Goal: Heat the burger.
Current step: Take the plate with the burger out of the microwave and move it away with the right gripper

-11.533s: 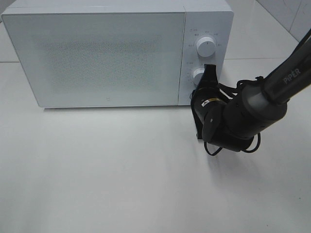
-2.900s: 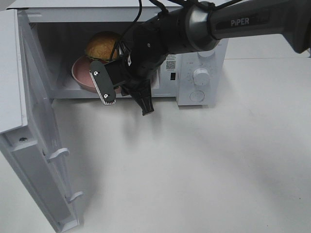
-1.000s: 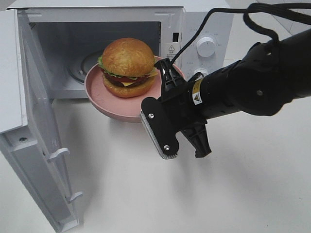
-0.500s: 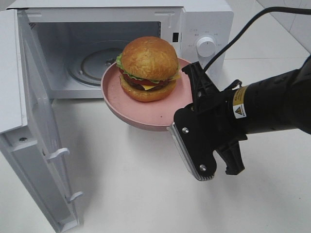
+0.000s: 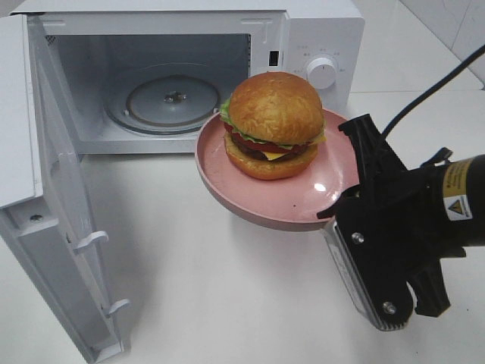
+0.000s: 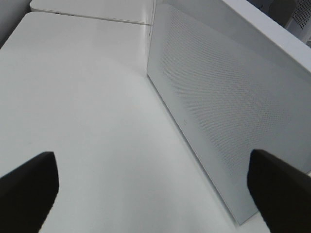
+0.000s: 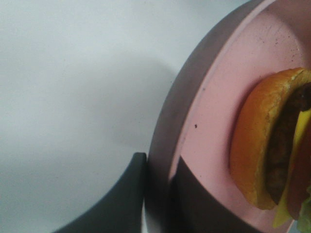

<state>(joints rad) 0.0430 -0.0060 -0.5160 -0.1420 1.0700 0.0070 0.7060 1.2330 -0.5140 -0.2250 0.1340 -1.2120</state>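
From the high camera I see the right gripper clamped on the rim of the pink plate at its 4 o'clock edge, holding it above the white table; the burger sits on the plate, at 4 o'clock from the open microwave and its glass turntable. My left wrist camera shows the left gripper spread wide, holding nothing, facing the microwave door. My right wrist camera shows dark fingers pinching the plate rim, the burger just beside them.
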